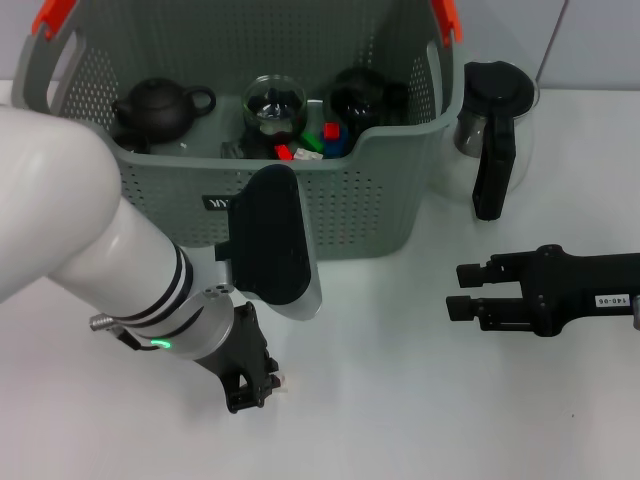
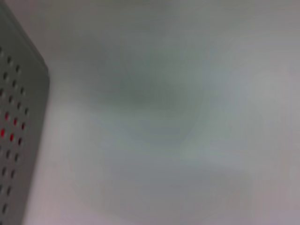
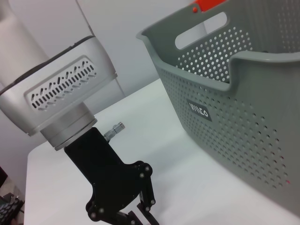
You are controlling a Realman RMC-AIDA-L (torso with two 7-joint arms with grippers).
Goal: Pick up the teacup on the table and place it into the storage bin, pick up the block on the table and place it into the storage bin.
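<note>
The left gripper [image 1: 262,388] is down at the white table [image 1: 420,420], in front of the storage bin [image 1: 380,190], fingers pointing at the tabletop; whether they are parted or closed on something cannot be told, though a small pale thing shows at their tips. The right gripper [image 1: 468,290] hovers off the bin's front right corner, its two fingers spread apart and empty, pointing toward the left arm.

The bin is grey, perforated, with orange handle clips [image 1: 52,15] and a black label [image 3: 200,110] on its front; its long axis runs side to side. Inside lie a dark teapot [image 1: 155,108], a glass cup [image 1: 274,105], another black vessel [image 1: 362,95] and coloured blocks [image 1: 318,140]. A glass pitcher [image 1: 495,125] stands just right of the bin.
</note>
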